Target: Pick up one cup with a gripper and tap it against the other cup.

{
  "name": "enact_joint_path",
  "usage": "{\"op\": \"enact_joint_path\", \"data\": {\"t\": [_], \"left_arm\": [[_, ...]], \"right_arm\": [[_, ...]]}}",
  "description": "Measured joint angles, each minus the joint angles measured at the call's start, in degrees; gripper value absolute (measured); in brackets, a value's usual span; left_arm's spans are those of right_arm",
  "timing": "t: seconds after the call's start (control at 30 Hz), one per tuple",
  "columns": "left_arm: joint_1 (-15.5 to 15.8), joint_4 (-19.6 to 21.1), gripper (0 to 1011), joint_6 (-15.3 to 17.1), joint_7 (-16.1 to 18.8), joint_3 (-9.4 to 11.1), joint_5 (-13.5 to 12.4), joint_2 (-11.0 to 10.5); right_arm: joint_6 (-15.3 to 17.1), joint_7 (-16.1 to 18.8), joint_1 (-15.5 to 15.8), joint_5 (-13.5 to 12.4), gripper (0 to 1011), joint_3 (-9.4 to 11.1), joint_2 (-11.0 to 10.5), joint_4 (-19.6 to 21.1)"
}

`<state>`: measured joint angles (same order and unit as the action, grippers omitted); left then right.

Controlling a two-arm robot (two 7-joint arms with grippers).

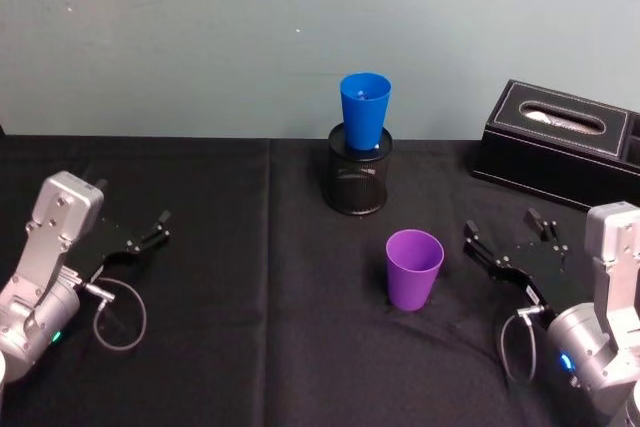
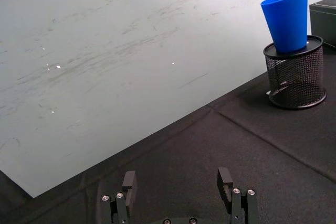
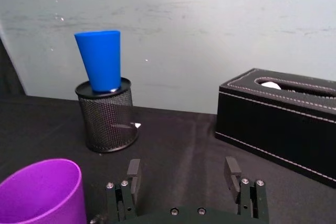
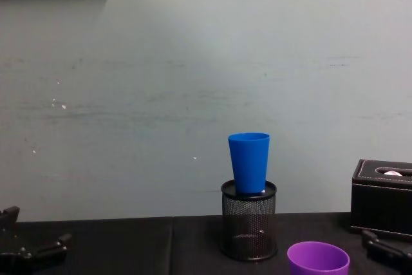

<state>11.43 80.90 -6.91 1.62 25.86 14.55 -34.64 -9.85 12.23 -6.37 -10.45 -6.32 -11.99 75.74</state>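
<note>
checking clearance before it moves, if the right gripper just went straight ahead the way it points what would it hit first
Probably nothing at first: the open right gripper points between the mesh holder and the tissue box. The purple cup sits just to its left. Depth is hard to judge.

**Cut off at the edges and hidden**

The purple cup loses its lower body below the chest view's edge. The blue cup hides its base inside the mesh pen holder. The tissue box runs past the head view's right edge.
</note>
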Motion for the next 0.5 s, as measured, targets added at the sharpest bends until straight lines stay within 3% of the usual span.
{"op": "enact_joint_path", "data": {"t": [0.5], "left_arm": [[0.0,0.0,1011,0.0,0.0,0.0,0.0,0.0]], "right_arm": [[0.0,0.1,-0.3,0.3,1003,0.2,0.1,-1.0]]}}
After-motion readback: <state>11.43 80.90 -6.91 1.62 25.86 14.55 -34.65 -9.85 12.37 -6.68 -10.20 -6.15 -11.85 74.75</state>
